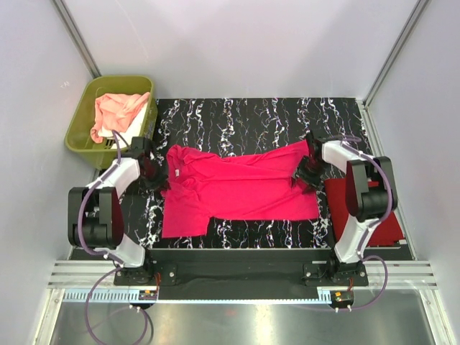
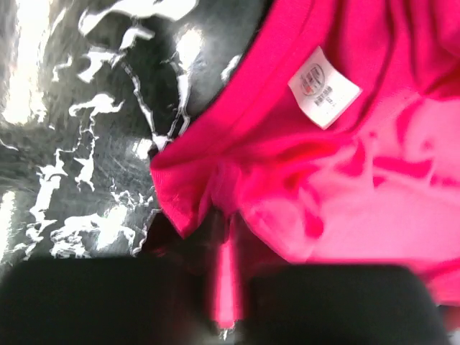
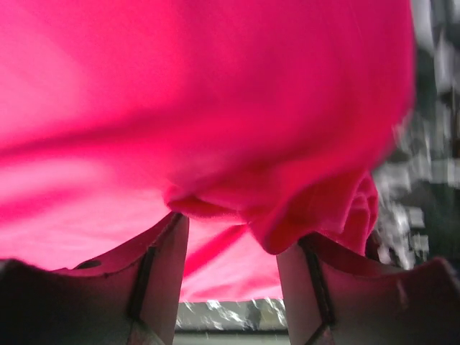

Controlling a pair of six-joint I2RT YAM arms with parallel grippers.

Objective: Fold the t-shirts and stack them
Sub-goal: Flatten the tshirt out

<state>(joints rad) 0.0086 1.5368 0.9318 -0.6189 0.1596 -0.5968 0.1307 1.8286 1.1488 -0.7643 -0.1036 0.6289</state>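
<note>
Judging from how things lie, we put the task somewhere short of halfway. A dark red t-shirt rests folded flat at the near right of the bench, partly under the right arm, and we take it for the start of the stack.

The hot pink t-shirt lies spread across the middle of the bench, collar to the left and hem to the right, with one flap reaching toward the near left. It is wrinkled and not yet folded.

The left claw sits at the collar end. In its wrist view the fingers are slightly apart and opening around a thin ridge of pink cloth, close to the neckline and the white label, so we read it as letting go of the shirt. The right claw is at the shirt's right end. Its fingers stand spread with a bunch of pink cloth sagging into the gap, and we see no squeeze on it yet.

Two more wait in the olive tub at the far left: a peach-pink t-shirt heaped on top and a white t-shirt showing beneath it. By our reckoning the pink one has to be folded and set on the red, then both of those taken out, folded and added.
</note>
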